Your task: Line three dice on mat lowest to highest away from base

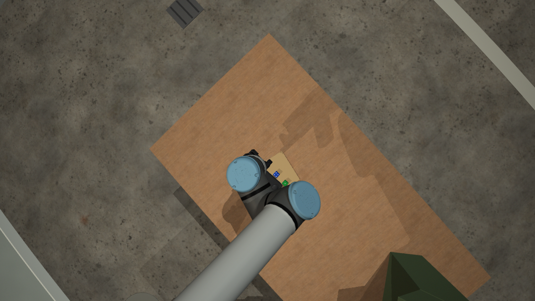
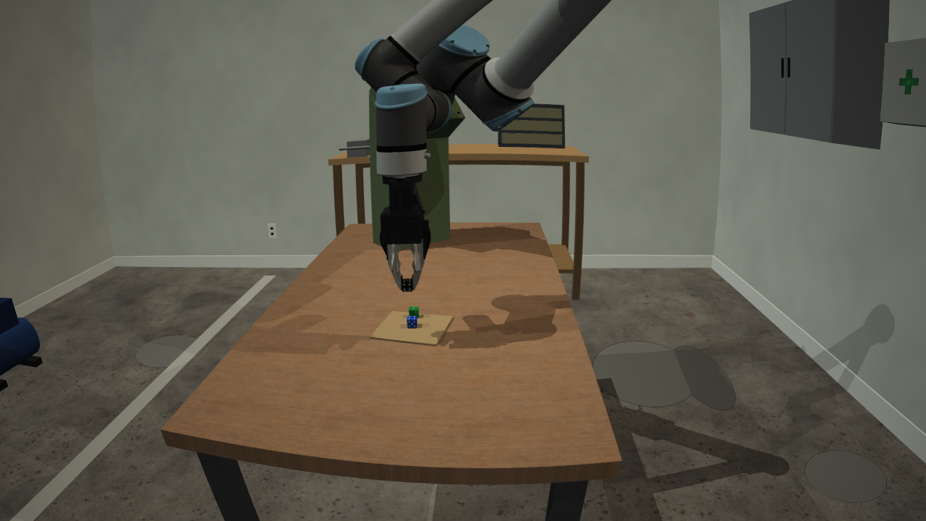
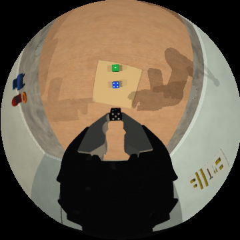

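My gripper [image 2: 406,283] is shut on a black die [image 3: 116,115] and holds it in the air above the table, over the near edge of the tan mat [image 3: 117,89] as seen in the wrist view. The black die also shows in the exterior view [image 2: 406,284]. A green die [image 3: 115,68] showing one pip and a blue die [image 3: 116,85] showing four pips sit flat on the mat, one behind the other. Both show in the front view, green [image 2: 413,310] and blue [image 2: 411,321], and in the overhead view, green [image 1: 285,182] and blue [image 1: 276,174].
The mat [image 2: 412,329] lies near the middle of the wooden table [image 2: 414,362]. The robot's green pedestal [image 1: 415,279] stands at the table's far end. The arm's wrist joints [image 1: 243,174] hide part of the mat from overhead. A second table [image 2: 511,155] stands behind.
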Available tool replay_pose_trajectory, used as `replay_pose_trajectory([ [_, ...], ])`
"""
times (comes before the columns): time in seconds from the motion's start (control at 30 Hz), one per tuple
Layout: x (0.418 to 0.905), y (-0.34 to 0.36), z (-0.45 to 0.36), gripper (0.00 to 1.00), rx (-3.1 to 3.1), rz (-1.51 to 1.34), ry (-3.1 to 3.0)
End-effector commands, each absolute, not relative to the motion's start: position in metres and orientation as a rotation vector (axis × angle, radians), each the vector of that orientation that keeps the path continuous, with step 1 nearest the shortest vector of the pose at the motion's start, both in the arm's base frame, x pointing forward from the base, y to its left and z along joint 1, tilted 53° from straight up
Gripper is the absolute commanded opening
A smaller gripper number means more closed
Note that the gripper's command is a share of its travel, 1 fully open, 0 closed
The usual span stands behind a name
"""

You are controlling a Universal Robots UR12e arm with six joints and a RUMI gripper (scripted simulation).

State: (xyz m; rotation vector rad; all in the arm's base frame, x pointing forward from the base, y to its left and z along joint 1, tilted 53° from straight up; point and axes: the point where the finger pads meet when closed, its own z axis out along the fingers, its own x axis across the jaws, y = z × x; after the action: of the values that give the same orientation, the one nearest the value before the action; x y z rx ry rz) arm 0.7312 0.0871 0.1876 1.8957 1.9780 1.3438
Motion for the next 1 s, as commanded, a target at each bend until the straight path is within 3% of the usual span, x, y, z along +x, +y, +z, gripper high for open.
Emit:
replay_pose_trajectory([
  [0.0,0.731,0.087,0.188,0.03,1.895,1.344,1.977],
  [0.97,0.783,0.131,0.136,0.03,1.895,1.344,1.977],
])
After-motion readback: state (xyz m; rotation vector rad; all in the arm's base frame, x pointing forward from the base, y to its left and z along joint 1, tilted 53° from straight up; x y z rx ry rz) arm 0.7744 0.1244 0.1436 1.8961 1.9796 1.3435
